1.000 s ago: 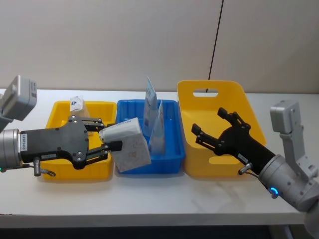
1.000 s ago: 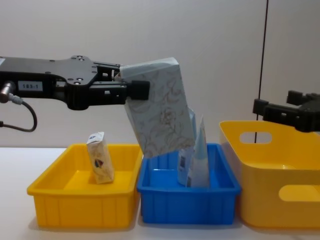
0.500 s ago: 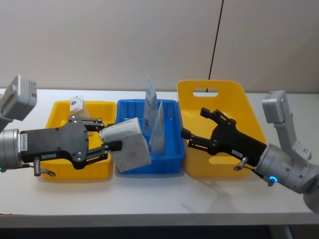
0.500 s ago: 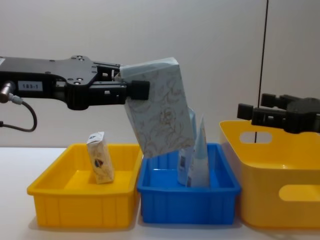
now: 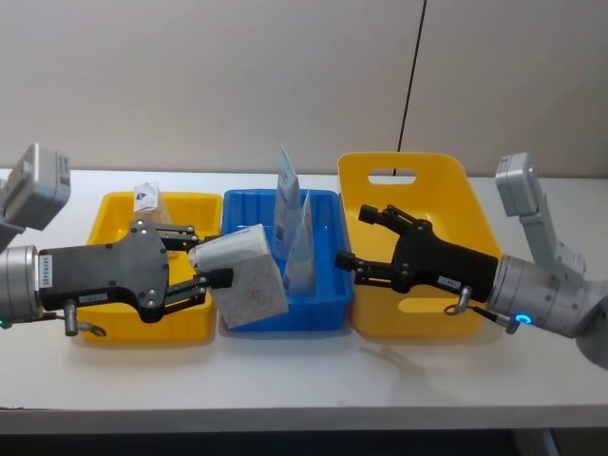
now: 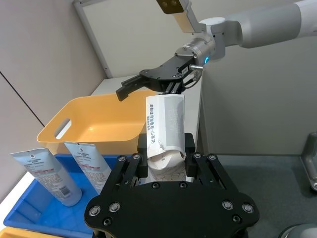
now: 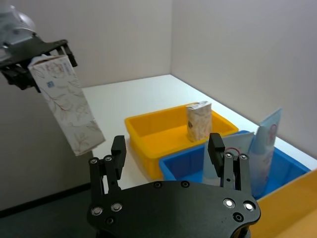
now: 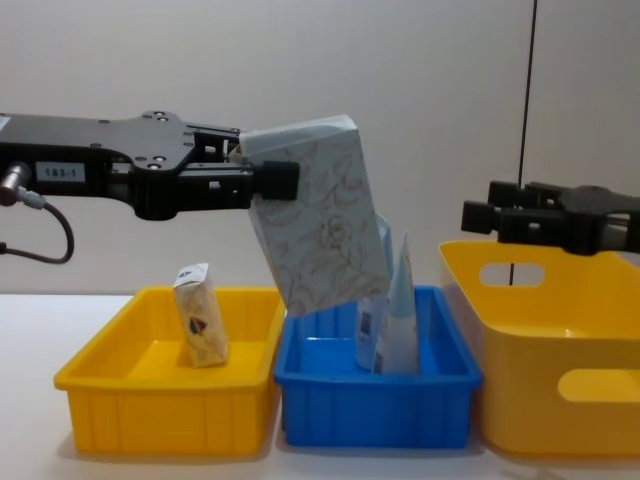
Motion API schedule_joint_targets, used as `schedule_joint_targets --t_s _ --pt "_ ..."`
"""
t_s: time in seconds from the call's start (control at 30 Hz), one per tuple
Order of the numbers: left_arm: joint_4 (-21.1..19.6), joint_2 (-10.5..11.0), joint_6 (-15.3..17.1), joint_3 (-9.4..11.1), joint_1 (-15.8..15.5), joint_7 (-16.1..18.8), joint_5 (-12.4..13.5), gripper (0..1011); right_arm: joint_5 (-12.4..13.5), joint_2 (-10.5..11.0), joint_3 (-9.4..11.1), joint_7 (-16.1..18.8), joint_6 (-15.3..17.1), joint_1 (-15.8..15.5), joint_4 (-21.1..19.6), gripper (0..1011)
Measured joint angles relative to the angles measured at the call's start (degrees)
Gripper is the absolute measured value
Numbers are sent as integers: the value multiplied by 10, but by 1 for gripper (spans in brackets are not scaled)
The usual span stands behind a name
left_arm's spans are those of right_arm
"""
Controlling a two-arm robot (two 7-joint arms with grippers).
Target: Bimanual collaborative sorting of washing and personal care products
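Handover, seemingly: the left gripper (image 8: 288, 182) clamps the soft pack (image 8: 322, 240) (over the blue bin (image 8: 375, 410)); the wide-spread right gripper (image 5: 355, 243) must reach it.

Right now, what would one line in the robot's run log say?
left pincer: shut on soft pack, above blue bin | right pincer: open, above large yellow bin
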Motion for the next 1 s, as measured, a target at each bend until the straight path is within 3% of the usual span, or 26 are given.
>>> schedule_joint_targets --t_s 0.43,1.0 --pt "0 0 0 0 0 0 0 363 37 12 -10 77 12 27 19 1002" --pt "0 0 0 0 0 0 0 363 62 21 -22 124 21 28 14 1002"
